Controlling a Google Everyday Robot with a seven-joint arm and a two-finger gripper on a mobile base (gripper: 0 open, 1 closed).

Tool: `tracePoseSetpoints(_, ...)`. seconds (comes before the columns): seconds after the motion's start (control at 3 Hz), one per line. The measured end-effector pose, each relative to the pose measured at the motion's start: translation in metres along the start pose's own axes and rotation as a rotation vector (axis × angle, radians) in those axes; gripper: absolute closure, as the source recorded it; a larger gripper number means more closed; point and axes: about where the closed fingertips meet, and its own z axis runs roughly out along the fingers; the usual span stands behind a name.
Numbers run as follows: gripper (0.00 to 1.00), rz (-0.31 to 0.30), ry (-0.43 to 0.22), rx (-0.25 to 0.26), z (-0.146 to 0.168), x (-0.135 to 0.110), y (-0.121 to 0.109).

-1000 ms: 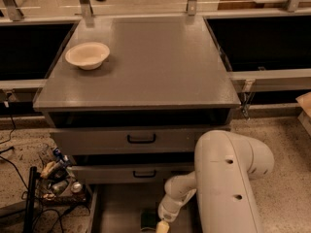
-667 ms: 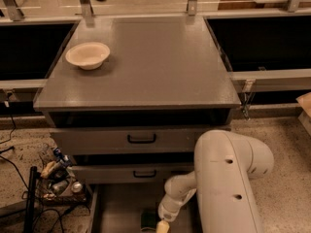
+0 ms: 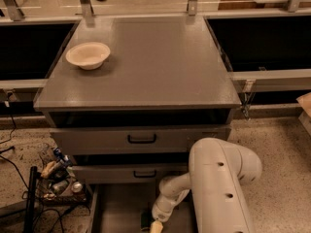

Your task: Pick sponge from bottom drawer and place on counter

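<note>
The bottom drawer point(image 3: 116, 208) is pulled out at the bottom of the view, a shallow grey tray. A small dark green sponge point(image 3: 145, 221) lies on its floor near the lower edge, partly cut off. My white arm reaches down into the drawer, and my gripper point(image 3: 155, 225) with its yellowish tip is right beside the sponge, touching or nearly touching its right side. Most of the gripper is out of view below. The counter point(image 3: 160, 57) is the broad grey top of the cabinet, well above.
A cream bowl point(image 3: 88, 55) sits on the counter's left rear. Two upper drawers with black handles point(image 3: 142, 139) are closed. A cluttered small rack point(image 3: 56, 178) with cables stands on the floor at left. Metal rails run behind the counter.
</note>
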Motion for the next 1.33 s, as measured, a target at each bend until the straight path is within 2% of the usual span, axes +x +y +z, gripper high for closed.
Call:
tracePoseSetpoints(0.33, 0.03, 0.000, 0.000, 0.000, 0.0000, 0.0000, 0.0000)
tracePoseSetpoints(0.67, 0.26, 0.000, 0.000, 0.000, 0.0001, 0.0000, 0.0001)
tracePoseSetpoints(1.0, 0.24, 0.000, 0.000, 0.000, 0.0001, 0.0000, 0.0001)
tracePoseSetpoints(1.33, 0.00, 0.000, 0.000, 0.000, 0.0002, 0.0001, 0.0002)
